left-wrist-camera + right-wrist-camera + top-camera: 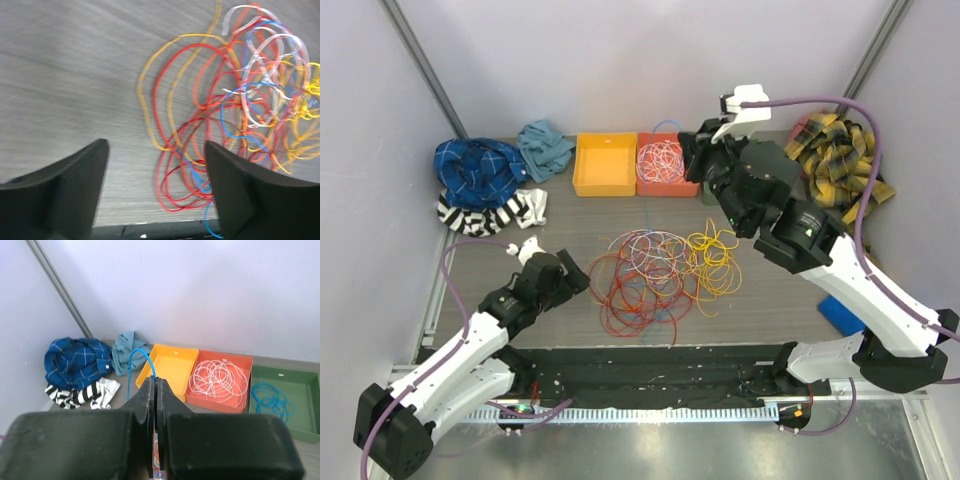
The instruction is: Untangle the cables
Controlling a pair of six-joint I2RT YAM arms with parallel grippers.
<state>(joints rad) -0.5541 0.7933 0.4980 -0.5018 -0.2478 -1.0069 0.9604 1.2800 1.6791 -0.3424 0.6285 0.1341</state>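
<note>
Sprawling cable tangle (660,270): red, orange, yellow, white and blue loops heaped on the table (770,290), on the arms' side of the yellow tray (604,163) and slightly to its right, well apart from it.
Yellow tray: stands at the back of the table; nothing shows inside it.
Orange tray (667,165): touches the yellow tray's right side and holds a white cable coil (220,377).
Green tray (285,400): next along, beyond the orange tray from the yellow one, with a blue coil (272,397) inside.
Right gripper (154,382): raised above the table, right of the yellow tray and near the orange one; jaws pressed together, pinching a thin blue cable (130,375) that arches up from the fingertips and hangs down.
Left gripper (157,145): low over the table on the arms' side of the yellow tray, at the tangle's left edge; jaws spread wide, gripping nothing, with bare tabletop between them and red loops by one finger.
Cloths: a blue plaid cloth (475,170), a teal cloth (545,148) and a black-and-white striped cloth (485,212) lie left of the yellow tray; a yellow plaid cloth (835,155) lies far to its right.
</note>
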